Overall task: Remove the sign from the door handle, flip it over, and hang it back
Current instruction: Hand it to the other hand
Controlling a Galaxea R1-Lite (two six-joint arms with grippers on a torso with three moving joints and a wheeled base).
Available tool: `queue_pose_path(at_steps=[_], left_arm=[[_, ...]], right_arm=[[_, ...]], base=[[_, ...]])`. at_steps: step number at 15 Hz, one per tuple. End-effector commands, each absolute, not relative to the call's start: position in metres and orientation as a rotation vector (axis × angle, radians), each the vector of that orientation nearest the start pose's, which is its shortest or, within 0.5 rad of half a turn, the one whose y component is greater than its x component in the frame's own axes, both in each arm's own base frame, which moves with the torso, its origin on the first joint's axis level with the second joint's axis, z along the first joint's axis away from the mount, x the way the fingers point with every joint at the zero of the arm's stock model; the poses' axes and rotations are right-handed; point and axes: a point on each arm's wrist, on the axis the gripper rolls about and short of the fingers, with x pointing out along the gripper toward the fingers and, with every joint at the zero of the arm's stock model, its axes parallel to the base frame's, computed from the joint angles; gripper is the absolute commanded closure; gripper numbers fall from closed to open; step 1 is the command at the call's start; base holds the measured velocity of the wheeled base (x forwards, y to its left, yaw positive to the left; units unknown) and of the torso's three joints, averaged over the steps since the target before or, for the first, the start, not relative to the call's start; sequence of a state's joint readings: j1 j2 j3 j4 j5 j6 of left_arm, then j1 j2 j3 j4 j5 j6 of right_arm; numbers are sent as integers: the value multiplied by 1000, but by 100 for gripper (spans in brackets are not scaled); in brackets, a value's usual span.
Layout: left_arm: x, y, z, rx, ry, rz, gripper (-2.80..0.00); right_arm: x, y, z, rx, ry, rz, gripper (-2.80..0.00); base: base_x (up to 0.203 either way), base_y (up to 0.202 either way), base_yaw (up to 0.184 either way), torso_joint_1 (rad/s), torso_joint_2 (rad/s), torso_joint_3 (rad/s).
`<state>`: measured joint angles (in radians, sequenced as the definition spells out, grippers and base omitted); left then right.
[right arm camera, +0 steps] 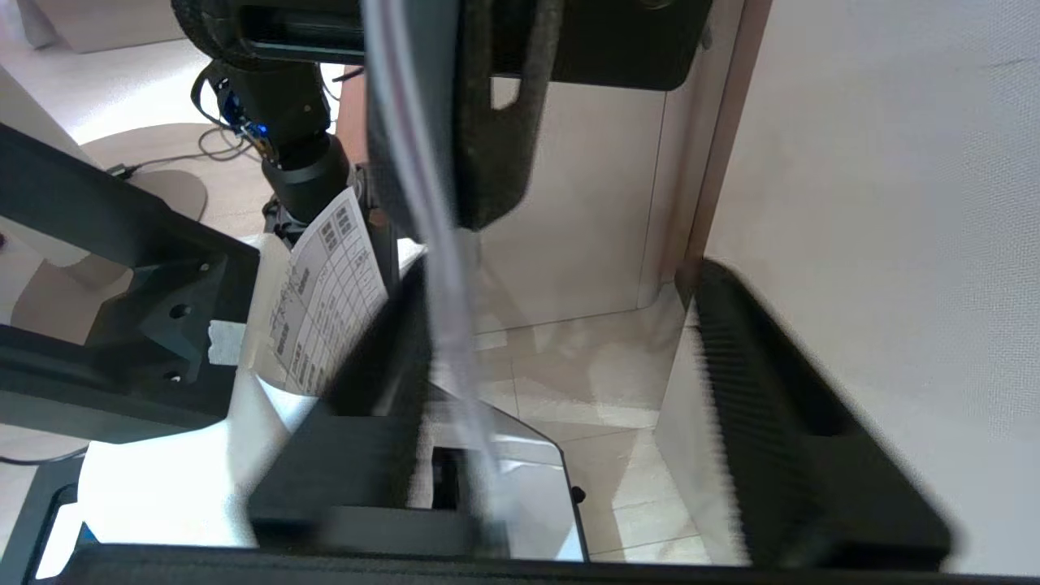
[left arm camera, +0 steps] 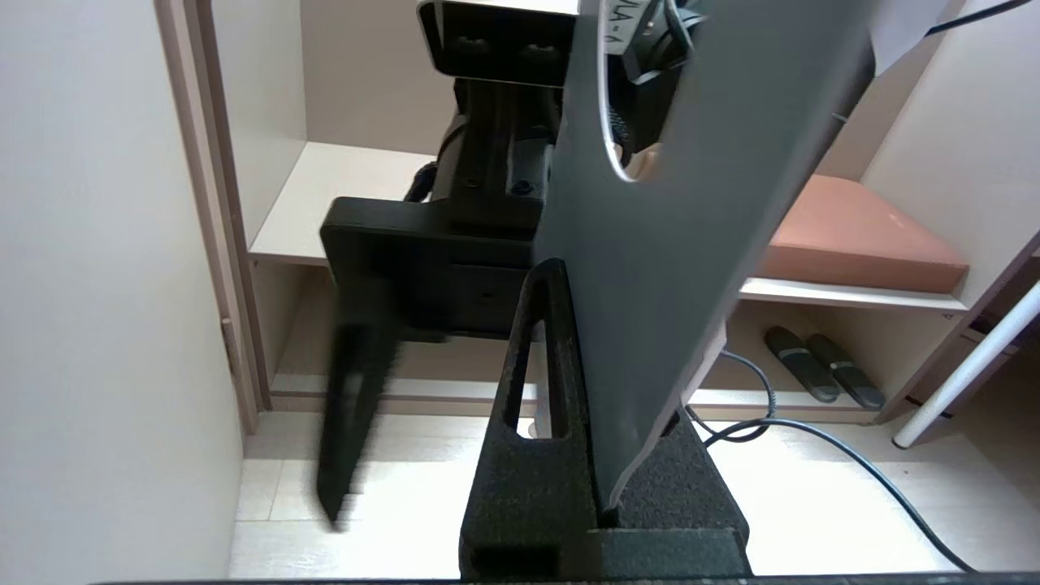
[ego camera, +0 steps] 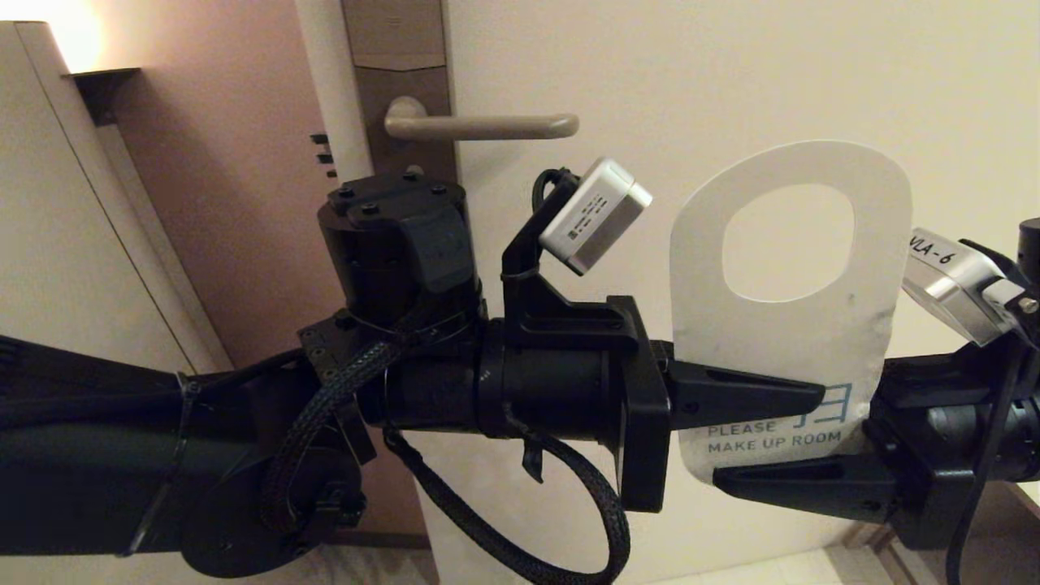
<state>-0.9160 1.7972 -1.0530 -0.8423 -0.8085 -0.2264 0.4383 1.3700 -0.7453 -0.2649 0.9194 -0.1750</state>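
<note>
The sign (ego camera: 792, 325) is off the handle (ego camera: 483, 125) and held upright in the air, below the handle and out past its rounded end, white "PLEASE MAKE UP ROOM" side facing the robot and the oval hole at the top. The left gripper (ego camera: 760, 398) comes in from the lock-plate side of the handle and pinches the sign's lower part flat between its fingers (left arm camera: 540, 390). The right gripper (ego camera: 780, 483) sits at the sign's bottom edge, farther from the handle; its jaws look spread wide, one finger well clear of the card, so the left seems to carry the sign alone. The risk I see is in the handover: if the right closes while the thin card lies slanted between its fingers, it may catch only an edge, and the sign could twist or slip when the left lets go. A bent card would also make threading the hole back over the handle awkward.
</note>
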Motion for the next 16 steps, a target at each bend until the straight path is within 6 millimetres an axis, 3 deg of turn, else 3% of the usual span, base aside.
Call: queue_pose_path(at_steps=[1,12,13,16], left_arm=[[194,-282,237,-172,91,-1736,0],[192,-283,232,-167,106,-1738,0],[191,-283,231,-166,108,-1739,-280],[192,-281,230,-166,107,-1736,-280]], right_arm=[[185,107,220,-54,255,1376,0],[184,106,220,-55,252,1374,0],[184,106,220,-54,253,1374,0],[183,106,220,-54,255,1374,0]], base=[[0,0,0,0,0,0],[0,0,0,0,0,0],[0,0,0,0,0,0],[0,0,0,0,0,0]])
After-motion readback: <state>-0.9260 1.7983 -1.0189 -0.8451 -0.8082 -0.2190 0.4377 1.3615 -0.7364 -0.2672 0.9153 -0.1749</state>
